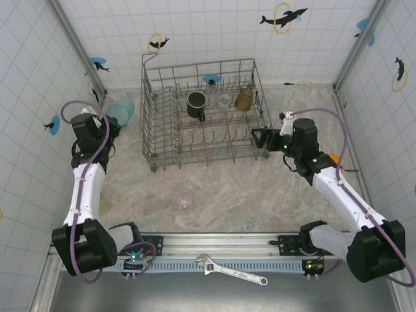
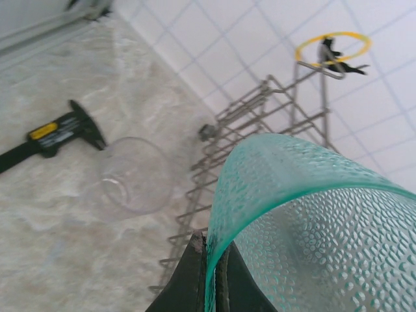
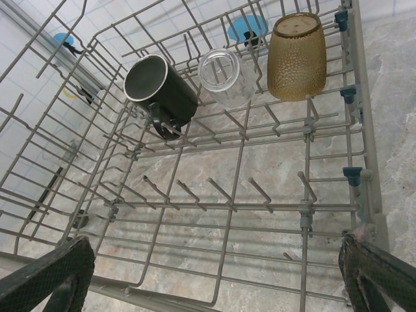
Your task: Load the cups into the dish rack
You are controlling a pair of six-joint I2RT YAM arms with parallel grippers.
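Left pincer [image 2: 209, 276] is clamped on the rim of the teal cup [image 2: 312, 227], one finger inside the lip and one outside, cup mouth facing my wrist camera. From the top view I'm holding that cup left of the dish rack [image 1: 148, 123], apart from it, close to the left tiled wall [image 1: 32, 78]. Right pincer [image 3: 214, 255] is spread wide with nothing between the fingers, sitting at the rack's right side near its front corner and looking in over the tines. Three cups are already in the rack's back row. The black mug [image 3: 159, 88] is on the left, tilted with its mouth showing and handle down among the tines. A clear glass [image 3: 224, 75] is in the middle, tipped. The amber tumbler [image 3: 297, 55] is on the right, looks mouth-down. Front rows of tines are bare. A second clear glass [image 1: 185, 201] lies on its side on the marble table [image 1: 260, 195], in front of the rack, well apart from both pincers. A wrench [image 1: 231, 270] lies on the rail between my bases.
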